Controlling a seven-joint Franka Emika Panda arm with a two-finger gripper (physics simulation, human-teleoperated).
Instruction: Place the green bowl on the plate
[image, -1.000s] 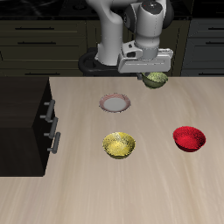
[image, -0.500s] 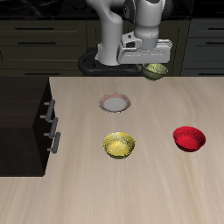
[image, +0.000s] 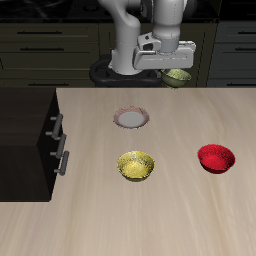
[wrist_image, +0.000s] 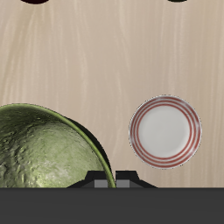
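The green bowl (image: 177, 76) hangs in the air well above the back of the table, held by its rim in my gripper (image: 170, 72). In the wrist view the green bowl (wrist_image: 44, 149) shows its pale speckled inside close up, and only the tips of my fingers are visible at its rim. The plate (image: 132, 118), whitish in the centre with a pinkish rim, lies flat on the table nearer the dark cabinet, off to one side of and below the bowl. The plate (wrist_image: 165, 131) appears beside the bowl, with nothing on it.
A yellow bowl (image: 136, 165) sits on the table in front of the plate. A red bowl (image: 215, 157) rests toward the other side. A dark cabinet (image: 30, 140) with handles stands at the table's edge beside the plate.
My gripper has risen higher with the green bowl in it, moving up and slightly back. The plate and the other bowls have stayed put.
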